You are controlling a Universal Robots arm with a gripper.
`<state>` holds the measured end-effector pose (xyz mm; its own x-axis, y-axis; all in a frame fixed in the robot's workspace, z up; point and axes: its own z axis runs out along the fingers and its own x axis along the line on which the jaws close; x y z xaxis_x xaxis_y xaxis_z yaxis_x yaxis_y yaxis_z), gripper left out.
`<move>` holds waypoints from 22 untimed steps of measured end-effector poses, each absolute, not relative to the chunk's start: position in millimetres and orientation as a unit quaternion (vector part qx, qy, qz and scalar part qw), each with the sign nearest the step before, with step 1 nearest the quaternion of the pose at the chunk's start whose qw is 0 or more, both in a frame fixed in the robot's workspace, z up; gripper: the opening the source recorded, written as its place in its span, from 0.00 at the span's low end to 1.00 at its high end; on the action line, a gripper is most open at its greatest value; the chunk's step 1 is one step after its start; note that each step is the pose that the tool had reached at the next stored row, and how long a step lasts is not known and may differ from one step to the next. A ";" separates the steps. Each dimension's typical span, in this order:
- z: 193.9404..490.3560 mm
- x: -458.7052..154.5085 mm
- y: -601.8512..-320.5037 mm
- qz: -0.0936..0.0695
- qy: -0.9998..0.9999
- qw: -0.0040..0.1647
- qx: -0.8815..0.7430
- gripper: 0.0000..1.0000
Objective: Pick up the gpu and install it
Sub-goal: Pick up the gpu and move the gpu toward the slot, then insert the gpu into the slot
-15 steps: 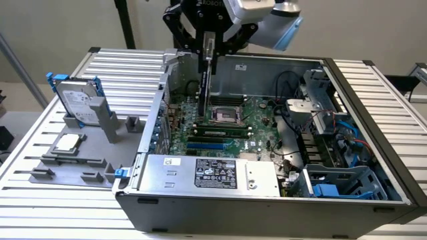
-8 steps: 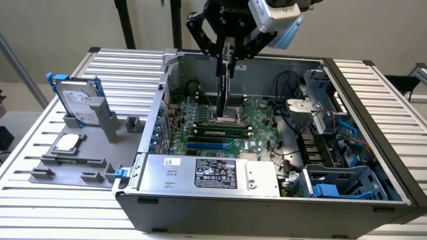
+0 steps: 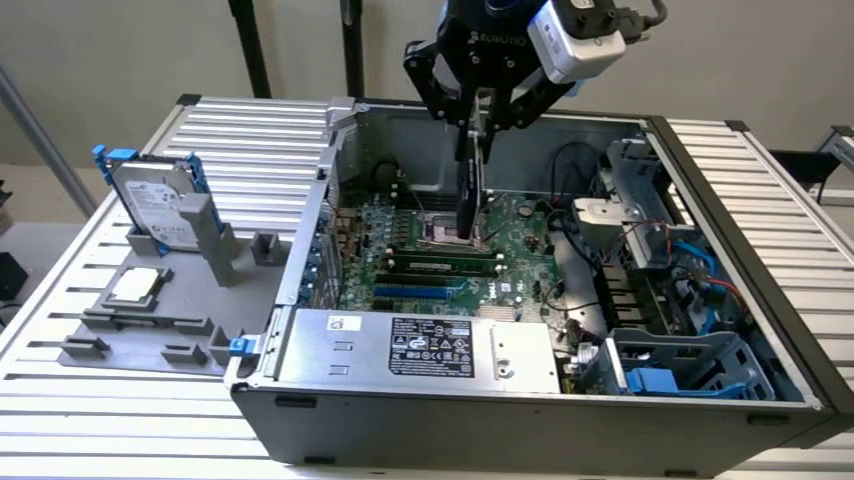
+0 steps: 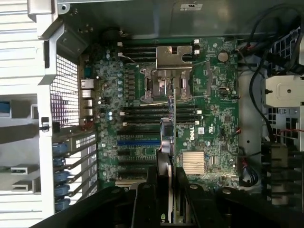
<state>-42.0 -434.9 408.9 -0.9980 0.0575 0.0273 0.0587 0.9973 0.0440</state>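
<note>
Over the open computer case (image 3: 534, 425), which lies on its side on the slatted desk (image 3: 247, 125), the gripper (image 3: 477, 125) is seen closed on the gpu (image 3: 466, 190), its fingers pressed against the two faces of the card's upper part. The gpu is held upright and edge-on above the motherboard (image 3: 427, 225), with its lower end near the processor socket (image 4: 166, 78); whether it touches the board cannot be told. Inside the case, the motherboard is laid flat on the floor, and a silver power supply (image 3: 414, 350) is fitted along the near wall. A blue plastic drive cage (image 3: 681, 370) is set in the near corner at the exterior view's right, and black and blue cables (image 3: 694, 265) are run along that side. On the motherboard, a finned silver heat sink (image 4: 195, 164) and a blue slot (image 4: 137, 141) can be made out. Beside the case, at the exterior view's left, a grey holder (image 3: 147, 340) is placed on the desk; a hard drive (image 3: 150, 200) with blue rails is stood upright in it, and a small square silver chip (image 3: 138, 285) is laid flat in it. "DELL" (image 4: 194, 134) is printed in white on the motherboard, and "ROBOTIQ" can partly be read on the gripper body. A white label (image 3: 430, 347) is stuck on the power supply, but its print cannot be read.
</note>
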 end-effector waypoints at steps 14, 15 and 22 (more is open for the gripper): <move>388.1 -10.0 -432.3 -0.018 -1.000 0.013 -0.022 0.27; 387.9 -9.9 -432.3 -0.018 -1.000 0.013 -0.022 0.27; 387.9 -9.9 -432.3 -0.018 -1.000 0.013 -0.022 0.27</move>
<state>-9.9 -432.3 387.9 -0.9987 0.0437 0.0270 0.0446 0.9984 0.0352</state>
